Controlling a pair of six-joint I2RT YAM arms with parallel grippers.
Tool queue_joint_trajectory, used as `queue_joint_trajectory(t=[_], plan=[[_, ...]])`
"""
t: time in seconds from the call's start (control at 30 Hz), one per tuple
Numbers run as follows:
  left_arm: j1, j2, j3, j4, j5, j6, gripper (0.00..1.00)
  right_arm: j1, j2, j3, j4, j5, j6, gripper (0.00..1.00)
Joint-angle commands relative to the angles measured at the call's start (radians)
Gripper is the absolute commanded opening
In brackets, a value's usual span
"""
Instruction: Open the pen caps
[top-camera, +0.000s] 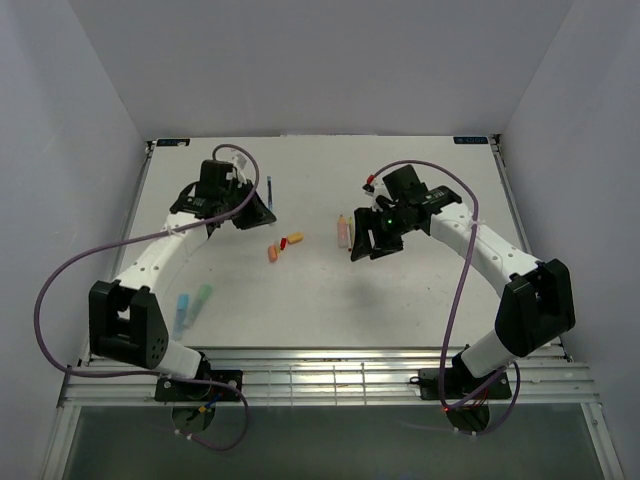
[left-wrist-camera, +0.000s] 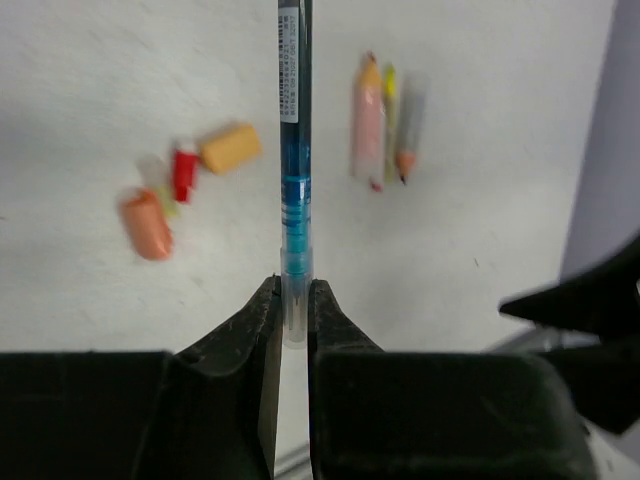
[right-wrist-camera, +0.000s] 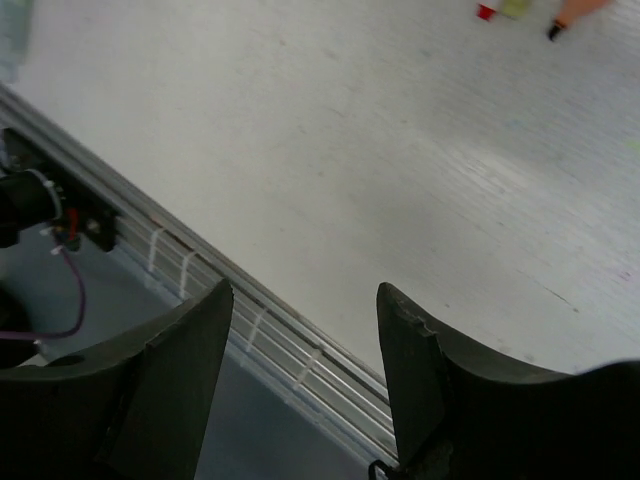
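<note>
My left gripper (left-wrist-camera: 293, 287) is shut on the clear cap (left-wrist-camera: 293, 318) of a slim blue pen (left-wrist-camera: 292, 150), which points away from the jaws. In the top view this gripper (top-camera: 260, 212) holds the pen (top-camera: 271, 190) at the back left of the table. Loose orange (left-wrist-camera: 147, 224), red (left-wrist-camera: 184, 173) and yellow-orange (left-wrist-camera: 230, 147) caps lie in front of the pen. A pink pen (left-wrist-camera: 367, 118), a yellow pen (left-wrist-camera: 390, 95) and a pale, orange-tipped pen (left-wrist-camera: 409, 125) lie to its right. My right gripper (right-wrist-camera: 305, 290) is open and empty, above the table near those pens (top-camera: 343, 230).
A teal pen (top-camera: 203, 296) and a light blue pen (top-camera: 183, 312) lie near the left arm's base. A slatted metal rail (top-camera: 330, 375) runs along the table's front edge (right-wrist-camera: 250, 320). White walls close in the left, right and back sides.
</note>
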Motion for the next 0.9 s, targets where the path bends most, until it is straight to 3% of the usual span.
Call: queue_joint_trajectory(t=[0.0,0.17,0.37,0.87], plan=[[-0.037,-0.131,-0.178,0.143,0.355,-0.063,0.00,-0.001,-0.001,0.069,0.111,-0.267,0.069,0.66],[-0.068,-0.288,-0.294,0.213,0.481,-0.098,0.00,-0.001,-0.018,0.098,0.253,-0.388,0.197,0.66],[-0.086,-0.373,-0.364,0.299,0.579,-0.153,0.00,0.001,-0.039,0.002,0.496,-0.502,0.382,0.66],[-0.119,-0.368,-0.357,0.335,0.613,-0.180,0.00,0.059,0.033,0.028,0.635,-0.493,0.508,0.64]])
